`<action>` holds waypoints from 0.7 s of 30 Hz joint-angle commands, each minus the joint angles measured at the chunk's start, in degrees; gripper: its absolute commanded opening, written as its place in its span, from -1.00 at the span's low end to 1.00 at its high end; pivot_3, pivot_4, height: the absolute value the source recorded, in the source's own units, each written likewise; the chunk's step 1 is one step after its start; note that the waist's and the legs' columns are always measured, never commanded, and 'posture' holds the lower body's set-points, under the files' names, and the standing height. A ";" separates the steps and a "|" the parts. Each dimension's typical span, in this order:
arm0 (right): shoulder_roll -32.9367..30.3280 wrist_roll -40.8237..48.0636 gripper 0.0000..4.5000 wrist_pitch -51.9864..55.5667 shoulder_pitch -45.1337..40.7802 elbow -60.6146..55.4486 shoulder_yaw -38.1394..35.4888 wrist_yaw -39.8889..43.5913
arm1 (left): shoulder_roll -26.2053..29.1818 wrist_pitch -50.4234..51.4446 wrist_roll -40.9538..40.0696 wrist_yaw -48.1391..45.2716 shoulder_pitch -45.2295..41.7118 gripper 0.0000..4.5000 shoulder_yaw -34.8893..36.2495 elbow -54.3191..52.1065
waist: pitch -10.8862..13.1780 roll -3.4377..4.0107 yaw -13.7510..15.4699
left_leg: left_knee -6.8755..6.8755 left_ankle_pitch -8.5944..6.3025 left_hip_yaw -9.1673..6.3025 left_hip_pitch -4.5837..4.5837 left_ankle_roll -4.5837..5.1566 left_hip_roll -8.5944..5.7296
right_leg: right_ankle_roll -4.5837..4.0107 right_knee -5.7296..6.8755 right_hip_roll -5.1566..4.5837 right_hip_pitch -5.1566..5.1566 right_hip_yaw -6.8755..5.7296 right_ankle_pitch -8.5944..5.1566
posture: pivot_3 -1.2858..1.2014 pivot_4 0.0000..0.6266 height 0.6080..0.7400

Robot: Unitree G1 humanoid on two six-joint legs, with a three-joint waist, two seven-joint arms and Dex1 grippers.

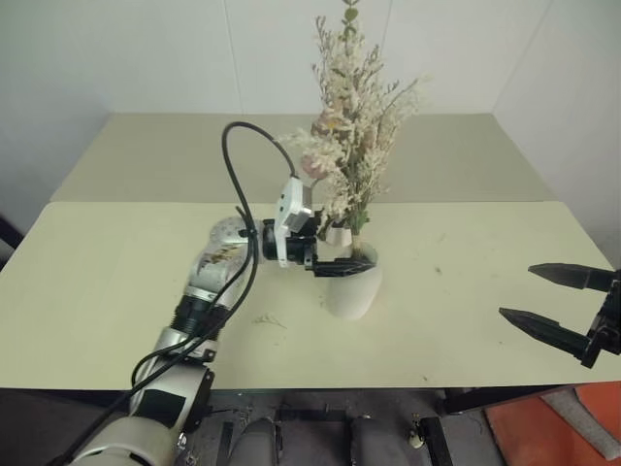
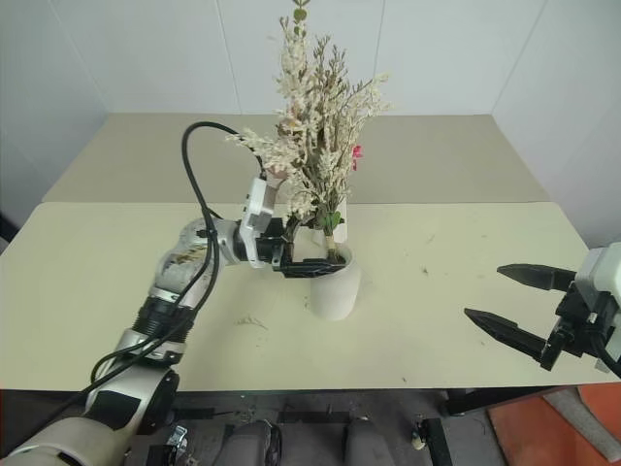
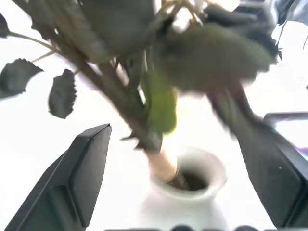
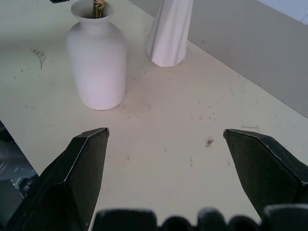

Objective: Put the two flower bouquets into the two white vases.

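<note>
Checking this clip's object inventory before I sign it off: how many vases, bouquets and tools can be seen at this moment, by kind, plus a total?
White vases: 2, the round vase and the slim vase
Bouquets: 2, a pale bunch in the round vase; a red-pink bunch mostly hidden behind it
Tools: 2, left tool, right tool, both open
Total: 6

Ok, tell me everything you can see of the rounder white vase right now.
The rounder vase is matte white, bottle-shaped with a short flared neck, upright on the cream table. Bouquet stems stand in its mouth. The left gripper sits open at its rim, fingers either side of the stems. The taller ribbed vase stands just behind, apart.
</note>
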 commanded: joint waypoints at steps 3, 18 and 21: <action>0.19 -0.27 1.00 -1.53 0.23 -1.06 -1.35 -0.59 | 7.51 1.34 -2.47 0.90 6.01 0.98 6.61 -6.50 | 0.00 0.01 -0.17 | 0.00 0.00 0.00 0.03 0.00 0.01 | 0.00 0.01 -0.01 0.04 0.00 0.00 | 0.03 -0.52 1.00; -3.95 -1.31 1.00 -5.61 -4.07 8.10 1.57 5.97 | 27.97 5.77 -8.77 4.85 27.38 0.98 28.40 -19.24 | 0.00 0.01 -0.13 | -0.20 -0.03 0.08 0.46 0.01 0.12 | -0.02 -0.30 -0.03 0.48 -0.11 0.00 | 0.03 -0.52 1.00; -5.15 -2.20 1.00 -6.99 -5.29 10.81 2.13 7.36 | 29.77 6.19 -9.73 5.20 30.40 0.98 31.00 -21.08 | 0.00 0.01 -0.07 | -0.31 -0.03 0.12 0.54 0.01 0.13 | -0.04 -0.33 -0.02 0.50 -0.09 -0.01 | 0.03 -0.52 1.00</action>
